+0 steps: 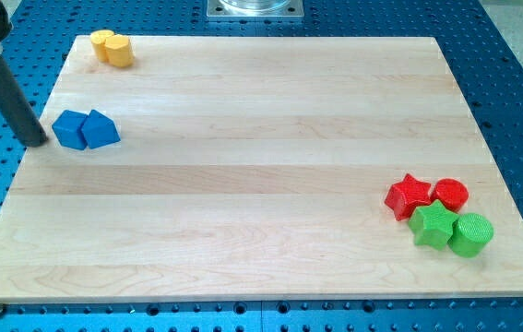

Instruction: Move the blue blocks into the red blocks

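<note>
Blue blocks, a cube (69, 129) and a wedge-like piece (101, 129), sit touching near the table's (261, 111) left edge, well apart from the red star (408, 195) and red cylinder (450, 194) at the view's right. My tip (36, 143) stands just left of the cube. I have no fingers, only this rod. They look light, rigid and slippery, so I'd push centrally or they'll split.

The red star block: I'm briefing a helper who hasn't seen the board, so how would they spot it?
Go to the wooden board's lower right corner in the view, where four blocks cluster. The red star block is the leftmost, touching the red round block, above the green star block; it alone is both red and star-shaped.
</note>
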